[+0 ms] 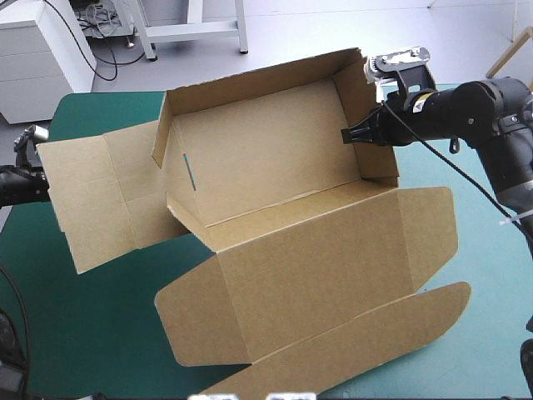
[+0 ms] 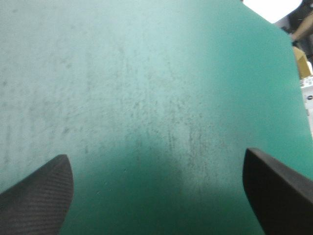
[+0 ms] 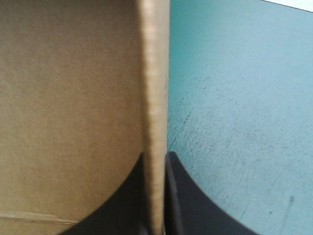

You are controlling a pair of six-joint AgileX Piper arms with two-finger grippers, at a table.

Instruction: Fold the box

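1. The teal-green cover point(image 1: 75, 333) is lying bare around the work; nothing besides the board and the two arms is showing on it.
2. The box point(image 1: 266, 158) is sitting in the middle of the table, reaching toward the far edge; it is standing as a part-formed open tray, its far wall point(image 1: 250, 79) and right end wall raised.
3. The lid point(image 1: 316, 275) is lying flat toward the near edge, its tuck flap point(image 1: 375, 333) and side tabs unfolded; it is probably being left down so that the tray's inside is staying open for tucking.
4. The left end panel point(image 1: 87, 200) is spreading flat toward the table's left edge, not yet folded in over the slotted left end.
5. The right gripper point(image 1: 354, 133) is nipping the right end wall point(image 1: 371, 117) near its top; in the right wrist view the black fingers point(image 3: 188, 196) are standing all but closed, one on each face of the board's edge point(image 3: 155, 73); this grip is judged to be holding the wall upright while the rest is being worked.
6. The left gripper point(image 2: 155, 154) is hanging wide apart and holding nothing; only bare cover is showing between its fingers; it is waiting at the table's left side, near the flat left panel, which looks the likely next piece to lift.
7. Progress is judged as roughly midway; the left side is awaiting tucking.
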